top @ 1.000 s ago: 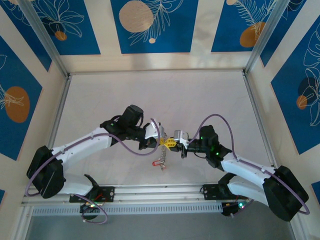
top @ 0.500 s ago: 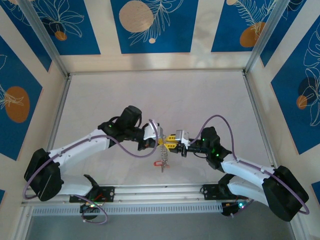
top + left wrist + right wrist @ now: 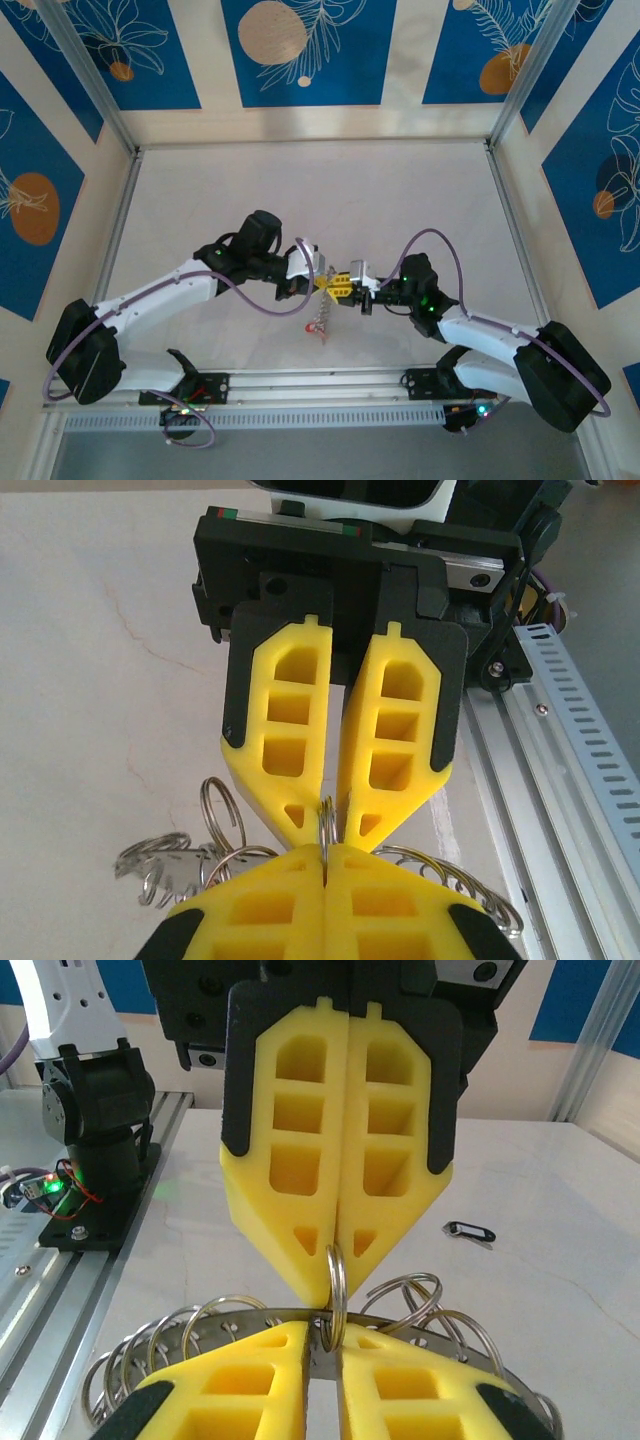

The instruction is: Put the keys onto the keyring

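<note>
Top view: left gripper (image 3: pixel 326 283) and right gripper (image 3: pixel 346 287) are meeting, the keyring (image 3: pixel 320 316) dangling beneath with a red key (image 3: pixel 313 328); any slackening is risking a drop.
Left wrist: left jaws are pinching one silver loop (image 3: pixel 325 812).
Right wrist: right jaws are sitting barely apart around the grey, loop-fringed band; whether they are clamping cannot be told.

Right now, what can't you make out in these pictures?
Keys: top view, too small, just a red speck.
Keyring: right wrist view, near part cut by the bottom edge and covered by the right pincer.
Dark item: right wrist view, too small to identify.
</note>
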Robot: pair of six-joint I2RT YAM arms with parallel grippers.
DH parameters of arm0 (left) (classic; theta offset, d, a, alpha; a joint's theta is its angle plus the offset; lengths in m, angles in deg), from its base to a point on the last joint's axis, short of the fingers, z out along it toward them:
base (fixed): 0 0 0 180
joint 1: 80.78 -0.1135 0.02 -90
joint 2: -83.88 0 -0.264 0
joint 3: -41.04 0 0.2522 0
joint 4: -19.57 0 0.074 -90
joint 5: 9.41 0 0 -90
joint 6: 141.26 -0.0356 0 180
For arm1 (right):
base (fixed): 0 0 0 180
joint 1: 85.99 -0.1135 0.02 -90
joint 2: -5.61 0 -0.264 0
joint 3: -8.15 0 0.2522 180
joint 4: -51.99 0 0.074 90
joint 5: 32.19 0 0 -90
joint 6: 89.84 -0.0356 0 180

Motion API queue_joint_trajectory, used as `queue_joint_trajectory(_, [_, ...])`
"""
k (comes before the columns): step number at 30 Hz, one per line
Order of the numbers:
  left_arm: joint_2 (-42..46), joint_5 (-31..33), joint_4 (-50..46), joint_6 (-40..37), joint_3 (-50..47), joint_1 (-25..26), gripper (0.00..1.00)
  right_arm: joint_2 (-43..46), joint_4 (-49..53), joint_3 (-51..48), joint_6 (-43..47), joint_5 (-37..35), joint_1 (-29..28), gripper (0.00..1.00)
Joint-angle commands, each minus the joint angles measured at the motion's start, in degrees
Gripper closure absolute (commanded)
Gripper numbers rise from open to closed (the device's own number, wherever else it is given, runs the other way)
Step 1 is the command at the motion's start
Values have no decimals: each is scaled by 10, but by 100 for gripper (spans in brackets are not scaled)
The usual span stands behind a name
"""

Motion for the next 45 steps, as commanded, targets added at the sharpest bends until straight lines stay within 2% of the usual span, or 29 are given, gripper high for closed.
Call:
queue_joint_trajectory(1, [1, -29, 9, 2, 4, -2, 100, 1, -39, 12, -14, -10, -3, 82])
queue_joint_trajectory(6, [-4, -31, 8, 4, 6, -2, 100, 15, -22, 11, -20, -12, 0, 81])
queue_joint_trajectory(12, [-6, -29, 10, 7, 6, -2, 100, 12, 6, 16, -9, 7, 4, 100])
queue_joint_trajectory(14, [-6, -23, 6, 7, 9, -2, 100, 13, 18, 16, 3, -3, 4, 100])
queue_joint_trajectory(15, [-7, -22, -2, 4, 13, -3, 97, 15, 27, 16, 11, -10, 4, 100])
queue_joint_trajectory(17, [-8, -14, -36, -12, 27, -2, 84, 24, 57, 16, 34, -34, 3, 100])
queue_joint_trajectory(21, [0, 9, -59, -32, 24, -2, 78, 65, 122, 13, 89, -38, 3, 100])
queue_joint_trajectory(24, [9, 23, -61, -45, 22, -2, 69, 98, 158, 10, 133, -59, 2, 100])
queue_joint_trajectory(27, [18, 33, -66, -51, 21, -3, 67, 115, 118, -22, 186, -91, -11, 100])
queue_joint_trajectory(30, [30, 41, -67, -60, 16, -4, 65, 124, 112, -48, 303, -136, -41, 100])
queue_joint_trajectory(32, [34, 34, -66, -68, 13, -5, 63, 141, 107, -65, 368, -133, -48, 100])
queue_joint_trajectory(36, [27, 14, -84, -77, 23, -5, 64, 175, 120, -66, 397, -141, -48, 100])
queue_joint_trajectory(45, [42, 33, -83, -83, 16, -5, 64, 209, 110, -74, 412, -150, -50, 100])
